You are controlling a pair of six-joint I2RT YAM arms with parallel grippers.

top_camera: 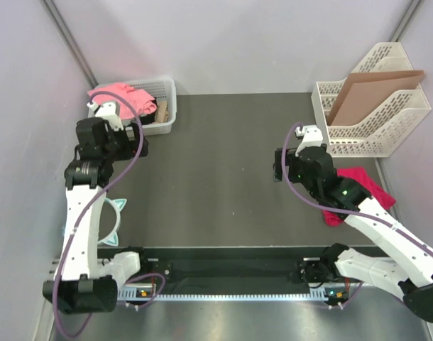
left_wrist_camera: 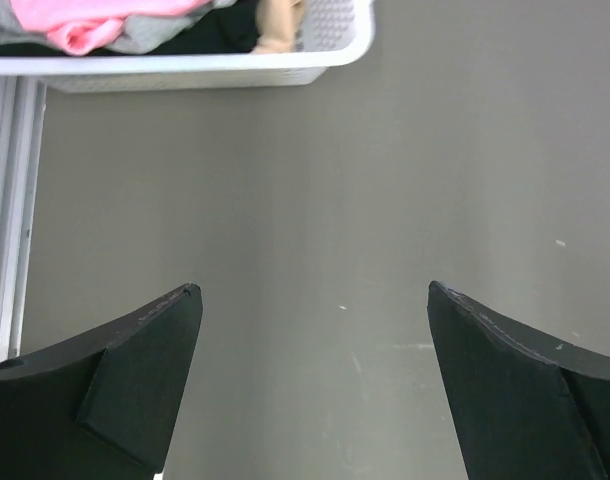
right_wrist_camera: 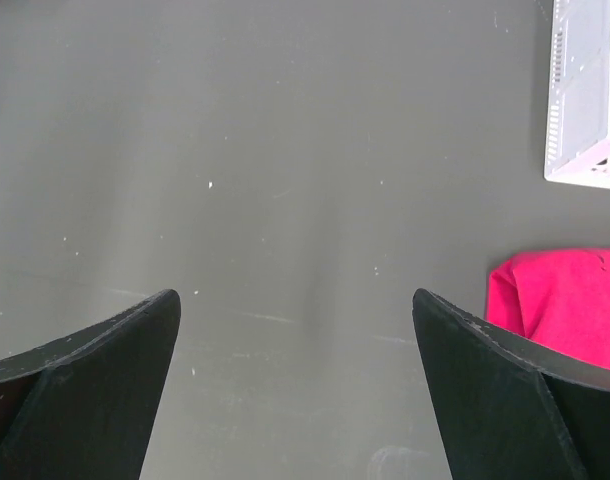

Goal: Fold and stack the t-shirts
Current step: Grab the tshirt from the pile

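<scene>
A pink t-shirt (top_camera: pixel 123 91) lies bunched in a white basket (top_camera: pixel 168 106) at the back left, on top of grey and dark cloth; it also shows in the left wrist view (left_wrist_camera: pixel 75 25). A magenta-red t-shirt (top_camera: pixel 369 186) lies folded on the table at the right, partly under my right arm, and shows in the right wrist view (right_wrist_camera: pixel 570 305). My left gripper (left_wrist_camera: pixel 315 290) is open and empty above bare table just in front of the basket (left_wrist_camera: pixel 185 68). My right gripper (right_wrist_camera: pixel 295 300) is open and empty above bare table, left of the magenta-red t-shirt.
A white file rack (top_camera: pixel 387 131) holding a brown cardboard sheet (top_camera: pixel 373 89) stands at the back right; its corner shows in the right wrist view (right_wrist_camera: pixel 585 110). A small light-blue object (top_camera: pixel 116 213) sits by the left arm. Walls close in the left, back and right sides.
</scene>
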